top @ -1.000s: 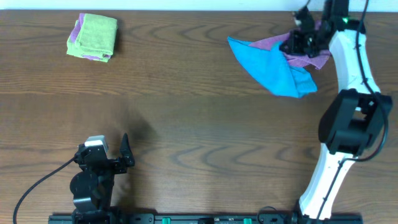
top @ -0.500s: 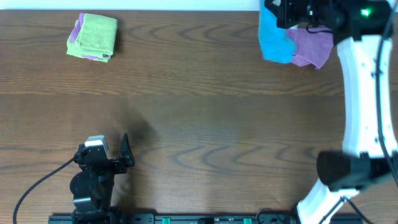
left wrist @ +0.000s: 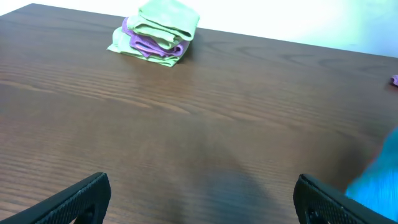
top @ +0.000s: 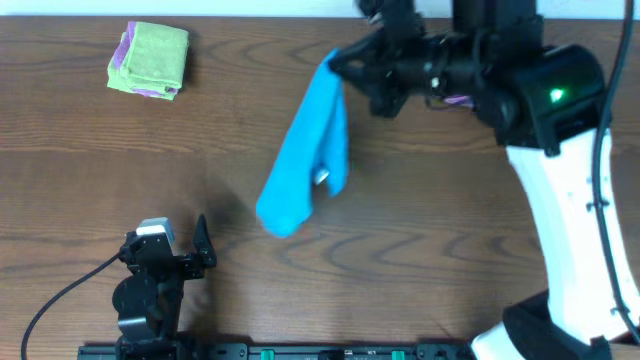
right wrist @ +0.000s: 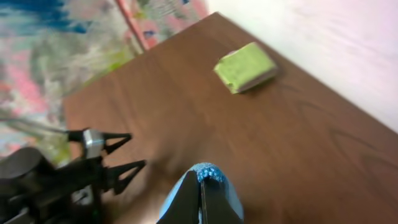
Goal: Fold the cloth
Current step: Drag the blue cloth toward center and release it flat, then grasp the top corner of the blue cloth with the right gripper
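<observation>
A blue cloth (top: 305,160) hangs in the air over the middle of the table, held by its top corner. My right gripper (top: 342,62) is shut on that corner, and the right wrist view shows the closed fingers (right wrist: 200,185) pinching the blue cloth (right wrist: 211,175). A blurred blue edge of it shows at the right of the left wrist view (left wrist: 379,180). A purple cloth (top: 462,98) is mostly hidden behind the right arm. My left gripper (top: 200,245) is open and empty near the front left edge, its fingers (left wrist: 202,199) wide apart over bare wood.
A folded stack of green and purple cloths (top: 150,60) lies at the back left corner, also seen in the left wrist view (left wrist: 158,31) and the right wrist view (right wrist: 245,67). The white right arm (top: 570,200) spans the right side.
My right gripper lifted the blue cloth off the purple one at the back right and swung it left toward the table's middle. The left arm has not moved.
</observation>
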Robot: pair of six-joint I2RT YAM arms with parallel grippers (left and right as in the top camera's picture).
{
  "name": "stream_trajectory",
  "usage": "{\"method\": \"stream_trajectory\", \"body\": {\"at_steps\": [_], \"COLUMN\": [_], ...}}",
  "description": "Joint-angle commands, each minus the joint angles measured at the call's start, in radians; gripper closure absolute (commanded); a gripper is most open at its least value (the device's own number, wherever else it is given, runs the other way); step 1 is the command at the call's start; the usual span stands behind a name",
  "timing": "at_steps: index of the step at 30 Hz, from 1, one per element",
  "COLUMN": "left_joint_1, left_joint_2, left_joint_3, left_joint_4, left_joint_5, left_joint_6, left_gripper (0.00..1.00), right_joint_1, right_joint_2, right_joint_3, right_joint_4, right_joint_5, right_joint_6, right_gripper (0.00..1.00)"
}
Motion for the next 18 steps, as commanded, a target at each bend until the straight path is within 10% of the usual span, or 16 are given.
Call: {"method": "stream_trajectory", "body": {"at_steps": [1, 4, 6, 9, 18], "left_joint_1": [-0.005, -0.005, -0.005, -0.005, -0.005], "left_joint_2": [-0.006, -0.006, -0.006, -0.006, -0.006], "left_joint_3": [-0.022, -0.022, -0.022, -0.022, -0.022], "left_joint_4": [-0.006, -0.006, -0.006, -0.006, -0.006], "left_joint_5": [-0.007, -0.007, -0.007, -0.007, -0.007], "left_joint_6": [-0.011, -0.011, -0.011, -0.011, -0.011], "left_gripper": [0.05, 0.05, 0.05, 0.05, 0.05], "right_joint_1": [-0.008, -0.027, -0.035, -0.043, -0.043], "right_joint_2": [-0.01, 0.027, 0.062, 0.11, 0.21], "right_joint_3": [0.008, 0.006, 0.006, 0.006, 0.003], "right_joint_4": [-0.048, -0.127, -0.168, -0.198, -0.245], "right_joint_5": [0.13, 0.365, 0.456, 0.459, 0.447], "right_joint_6": [-0.01, -0.01, -0.01, -0.01, -0.074], "right_gripper": [0.99, 0.94, 0.45, 0.1, 0.13]}}
